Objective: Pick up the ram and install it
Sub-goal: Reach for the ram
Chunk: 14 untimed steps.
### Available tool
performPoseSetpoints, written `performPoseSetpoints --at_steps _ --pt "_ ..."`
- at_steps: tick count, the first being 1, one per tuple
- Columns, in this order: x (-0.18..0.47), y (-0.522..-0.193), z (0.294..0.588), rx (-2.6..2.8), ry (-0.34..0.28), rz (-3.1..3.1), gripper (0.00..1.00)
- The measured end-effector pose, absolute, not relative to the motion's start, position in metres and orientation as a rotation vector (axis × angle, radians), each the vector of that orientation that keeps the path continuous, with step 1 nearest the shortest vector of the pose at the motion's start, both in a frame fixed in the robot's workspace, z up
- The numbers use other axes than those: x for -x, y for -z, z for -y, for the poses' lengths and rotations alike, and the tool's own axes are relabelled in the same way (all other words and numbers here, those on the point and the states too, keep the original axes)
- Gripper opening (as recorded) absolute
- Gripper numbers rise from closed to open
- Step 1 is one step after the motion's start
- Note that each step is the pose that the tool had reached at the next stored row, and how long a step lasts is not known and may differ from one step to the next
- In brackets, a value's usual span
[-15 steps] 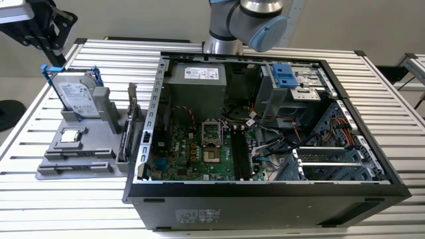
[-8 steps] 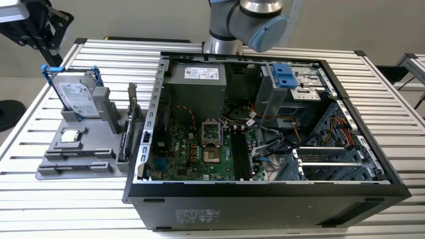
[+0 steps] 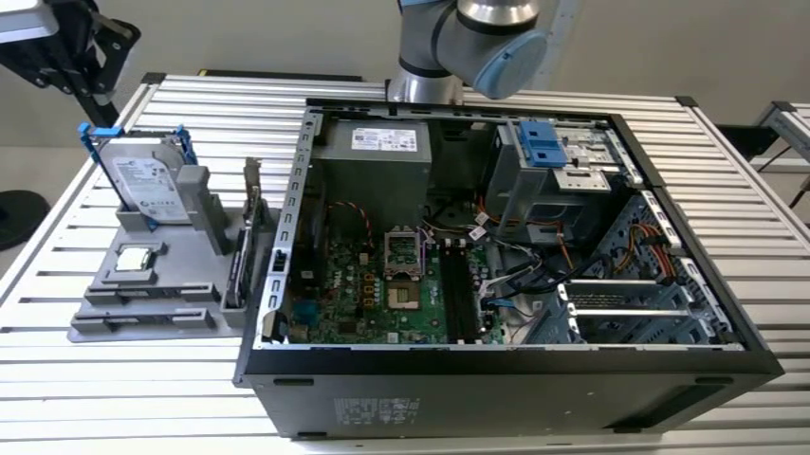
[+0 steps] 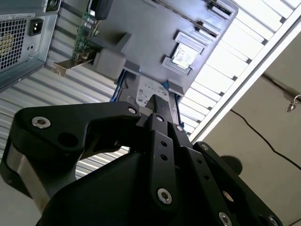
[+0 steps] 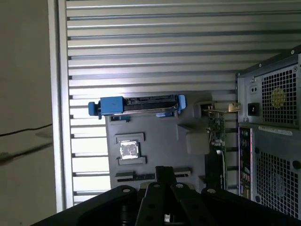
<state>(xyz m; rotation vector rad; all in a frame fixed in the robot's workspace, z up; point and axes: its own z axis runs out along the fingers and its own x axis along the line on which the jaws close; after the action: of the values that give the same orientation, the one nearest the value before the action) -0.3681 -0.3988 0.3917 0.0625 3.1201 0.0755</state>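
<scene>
Ram (image 5: 135, 177) was not in the gripper (image 5: 163, 170), whose fingers were pressed together on nothing over the gray holder (image 5: 160, 136). It stood edge-up, as far as could be told, in a holder slot. Beyond it sat a processor (image 5: 128, 149) and a hard drive (image 5: 136, 104). The open computer case (image 3: 506, 379) stood beside the holder.

Exterior view high over computer case (image 3: 506, 403), both wrist views share gray holder (image 5: 160, 139) (image 4: 141, 40)

- arm (image 3: 487, 38): silver-grey cylindrical joints with a pale blue end cap.
- tool (image 4: 159, 101): matte black linkage plates, silver socket-head screws, bare metal band at the base.
</scene>
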Motion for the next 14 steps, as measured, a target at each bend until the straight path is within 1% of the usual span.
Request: performPoseSetpoints --at_steps 14 --pt "0.3681 -0.3917 0.4020 -0.023 -0.076 -3.121 0.00"
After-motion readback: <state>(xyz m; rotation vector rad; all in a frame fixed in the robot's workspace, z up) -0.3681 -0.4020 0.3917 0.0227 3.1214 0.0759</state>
